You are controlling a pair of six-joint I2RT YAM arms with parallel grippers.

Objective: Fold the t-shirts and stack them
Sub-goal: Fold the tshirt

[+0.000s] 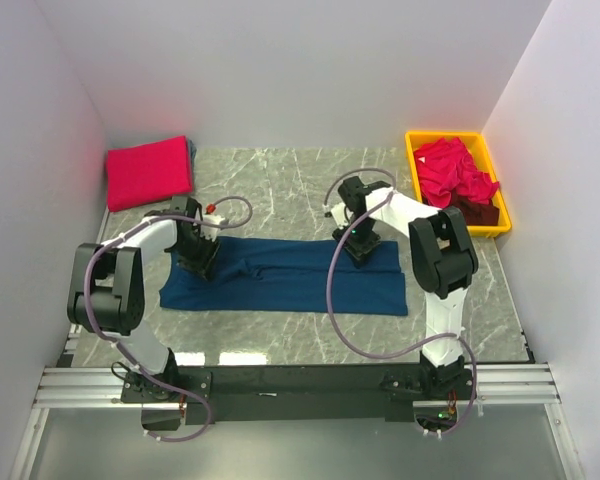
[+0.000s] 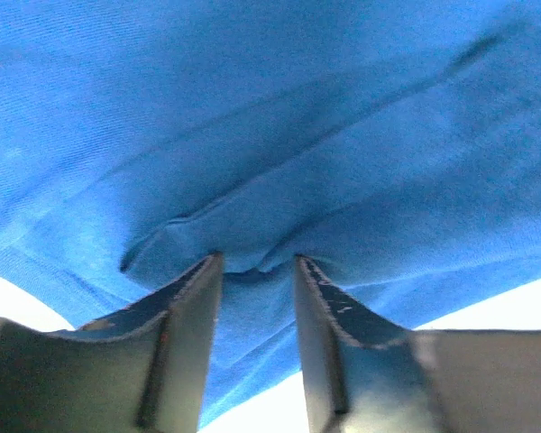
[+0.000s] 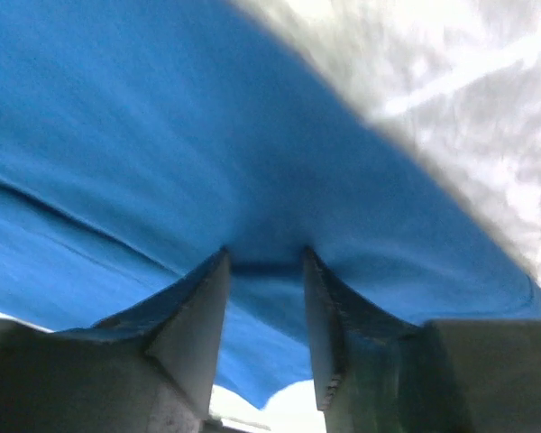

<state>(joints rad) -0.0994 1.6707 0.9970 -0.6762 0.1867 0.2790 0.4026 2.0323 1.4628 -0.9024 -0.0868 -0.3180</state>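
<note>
A navy blue t-shirt (image 1: 280,282) lies as a long folded strip across the middle of the table. My left gripper (image 1: 202,262) is down on its far left edge, and my right gripper (image 1: 360,252) is down on its far right edge. In the left wrist view the left gripper (image 2: 257,262) has its jaws narrowly apart, open over the blue cloth (image 2: 279,135), not holding it. In the right wrist view the right gripper (image 3: 266,257) is open over the cloth (image 3: 162,117) the same way. A folded red-pink t-shirt (image 1: 148,172) lies at the far left.
A yellow bin (image 1: 458,134) stands at the far right, holding crumpled red-pink shirts (image 1: 452,168) and a dark maroon one (image 1: 478,211). White walls close in the table on the left, back and right. Cables loop near both arms.
</note>
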